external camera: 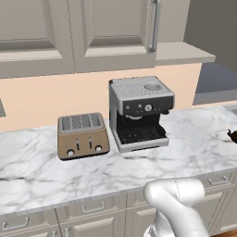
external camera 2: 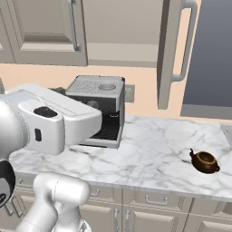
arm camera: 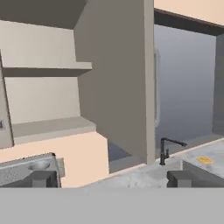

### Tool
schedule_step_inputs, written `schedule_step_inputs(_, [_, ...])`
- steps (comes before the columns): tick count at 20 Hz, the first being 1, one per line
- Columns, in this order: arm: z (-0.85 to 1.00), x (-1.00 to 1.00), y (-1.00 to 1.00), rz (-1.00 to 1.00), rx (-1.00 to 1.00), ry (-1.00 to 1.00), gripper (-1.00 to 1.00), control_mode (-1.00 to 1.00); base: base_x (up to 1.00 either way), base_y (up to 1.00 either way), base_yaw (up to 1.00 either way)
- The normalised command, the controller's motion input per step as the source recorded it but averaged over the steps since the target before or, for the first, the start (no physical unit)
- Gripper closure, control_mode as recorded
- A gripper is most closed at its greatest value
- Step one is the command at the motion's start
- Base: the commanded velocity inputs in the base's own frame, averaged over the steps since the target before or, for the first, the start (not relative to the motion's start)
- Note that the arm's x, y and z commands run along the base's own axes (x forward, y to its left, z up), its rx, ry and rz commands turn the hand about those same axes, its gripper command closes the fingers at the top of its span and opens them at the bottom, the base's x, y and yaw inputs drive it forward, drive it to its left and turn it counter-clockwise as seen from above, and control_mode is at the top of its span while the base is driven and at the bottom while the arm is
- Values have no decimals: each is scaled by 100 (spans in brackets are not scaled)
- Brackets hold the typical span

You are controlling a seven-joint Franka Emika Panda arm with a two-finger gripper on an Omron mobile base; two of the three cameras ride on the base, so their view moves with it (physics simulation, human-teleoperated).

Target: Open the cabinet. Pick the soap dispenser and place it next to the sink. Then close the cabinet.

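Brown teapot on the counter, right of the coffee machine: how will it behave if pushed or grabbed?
The teapot looks squat and wide-bottomed, so a push would probably slide it on the smooth marble counter rather than tip it. Its rounded, glossy body may slip in a pinch. Likely rigid; the thin spout seems fragile.

Kitchen: marble counter (external camera: 41,162); toaster (external camera: 83,135); coffee machine (external camera: 139,111); cabinet (external camera 2: 174,50).

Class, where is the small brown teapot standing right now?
In the right base view the teapot stands on the marble counter at the right, well right of the coffee machine and below the open cabinet door.
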Motion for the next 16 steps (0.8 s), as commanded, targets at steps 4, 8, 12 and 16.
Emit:
schedule_step_inputs(4, [0, -15, -52, 2, 14, -11, -100, -100, 0, 0, 0])
schedule_step_inputs(8, [0, -3, -50, 17, 4, -1, -100, -100, 0, 0, 0])
schedule_step_inputs(12, [0, 0, -37, 28, 3, 0, -100, -100, 0, 0, 0])
schedule_step_inputs(16, [0, 0, -35, 30, 0, -6, -100, -100, 0, 0, 0])
